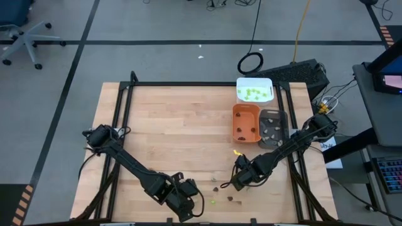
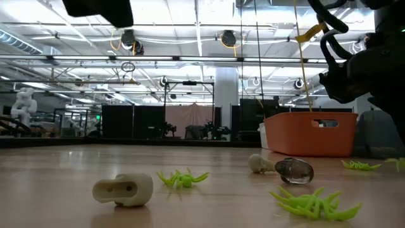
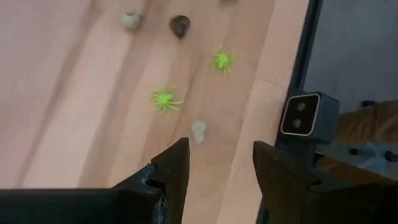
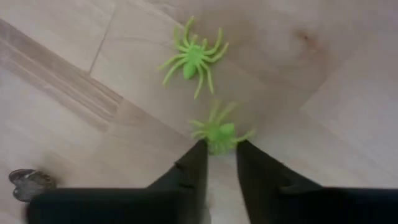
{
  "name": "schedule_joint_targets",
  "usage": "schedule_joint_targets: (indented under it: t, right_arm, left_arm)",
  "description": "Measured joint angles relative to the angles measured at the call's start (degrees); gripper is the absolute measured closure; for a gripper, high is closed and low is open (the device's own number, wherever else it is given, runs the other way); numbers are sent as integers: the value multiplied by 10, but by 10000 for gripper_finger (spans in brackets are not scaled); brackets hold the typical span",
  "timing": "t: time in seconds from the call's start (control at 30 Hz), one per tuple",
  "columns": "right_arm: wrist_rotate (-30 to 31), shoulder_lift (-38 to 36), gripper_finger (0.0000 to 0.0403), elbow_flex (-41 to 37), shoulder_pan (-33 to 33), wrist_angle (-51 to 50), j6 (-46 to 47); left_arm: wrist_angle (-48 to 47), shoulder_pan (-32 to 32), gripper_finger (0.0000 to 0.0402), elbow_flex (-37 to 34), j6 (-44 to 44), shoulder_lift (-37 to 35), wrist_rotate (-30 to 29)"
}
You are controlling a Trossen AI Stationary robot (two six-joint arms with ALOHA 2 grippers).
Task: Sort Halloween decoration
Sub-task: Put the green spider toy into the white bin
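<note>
- The right gripper (image 4: 219, 152) was down at the table, on the near side of the orange tray (image 1: 245, 122), its two fingers pinched on a lime-green spider (image 4: 219, 134) at their tips.
- A second green spider (image 4: 193, 59) lay just beyond the pinched one, not touching it, and a dark brown piece (image 4: 28, 182) sat off to one side of both.
- The left gripper (image 3: 217, 168) hung near the table's front edge, well away from the orange tray, fingers spread and holding nothing; two more green spiders (image 3: 164, 99), a pale skull-like piece (image 3: 198, 129) and a dark brown piece (image 3: 180, 25) lay on the wood ahead of it.
- Sorted so far: green pieces in the white tray (image 1: 254, 82) just behind the orange tray, dark pieces in the orange tray, and a few in the grey tray (image 1: 274, 115) touching its right side.
- Judging by this, most of the sorting looked done; perhaps seven or eight loose pieces remained on the wood in front of the orange tray.
- In the low view, a beige piece (image 2: 123, 189) and several spiders lay in front of the orange tray.
</note>
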Motion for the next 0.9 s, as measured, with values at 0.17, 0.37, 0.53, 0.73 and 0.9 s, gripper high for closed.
schedule_joint_targets:
  t: [0.17,0.37,0.53,0.73,0.9]
  right_arm:
    - [-1,-4,396,-1,0,9,-23]
    - [11,-60,402,-2,1,30,-37]
    - [56,-132,403,-1,2,25,-41]
    - [135,-213,403,-1,4,24,-41]
    - [163,-255,403,0,4,-7,-40]
  left_arm:
    - [-40,12,226,0,2,-11,-24]
    - [-29,29,226,0,67,-13,-21]
    - [2,51,226,0,125,-13,4]
    - [64,77,226,-17,168,-7,41]
    - [114,90,226,-61,135,-6,59]
